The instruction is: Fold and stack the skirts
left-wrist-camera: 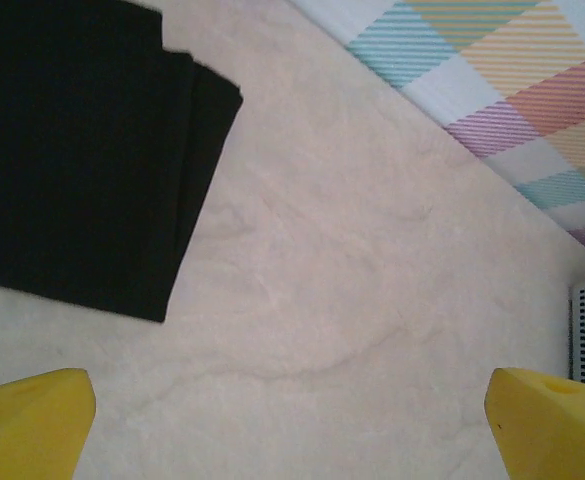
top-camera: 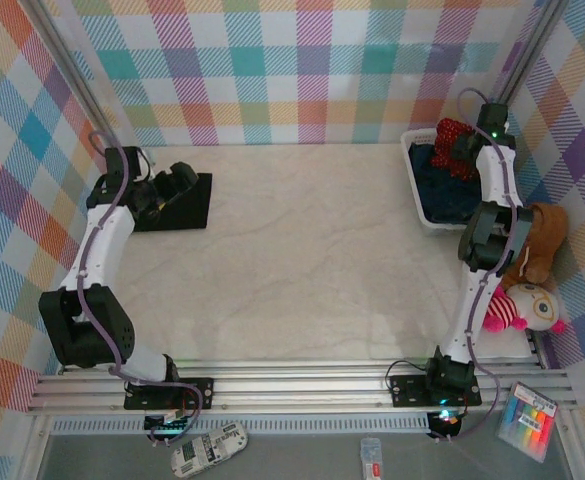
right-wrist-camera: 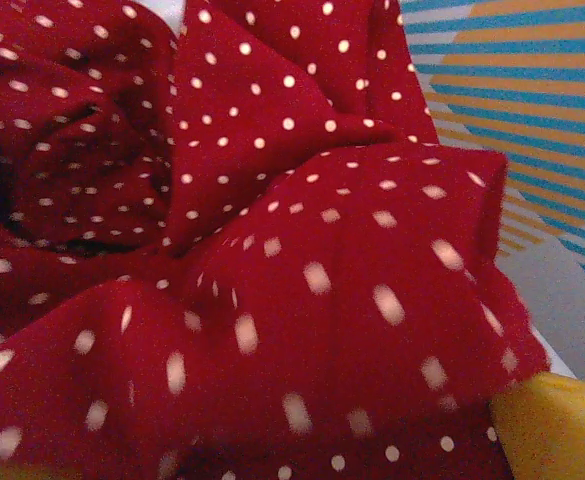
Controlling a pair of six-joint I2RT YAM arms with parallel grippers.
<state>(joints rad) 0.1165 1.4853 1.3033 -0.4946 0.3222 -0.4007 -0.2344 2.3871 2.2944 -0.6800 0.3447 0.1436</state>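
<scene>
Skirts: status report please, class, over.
Left hand open, beside folded black skirt. Right hand open around red dotted skirt at white basket. Dark blue denim inside. Teddy bear beside right arm.

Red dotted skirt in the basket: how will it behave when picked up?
Likely floppy: the red dotted skirt lies in deep crumpled folds, so it should sag and unfurl when lifted. Probably light, since the cloth looks thin at its edges. It may drag the dark blue cloth beside it in the basket.
</scene>
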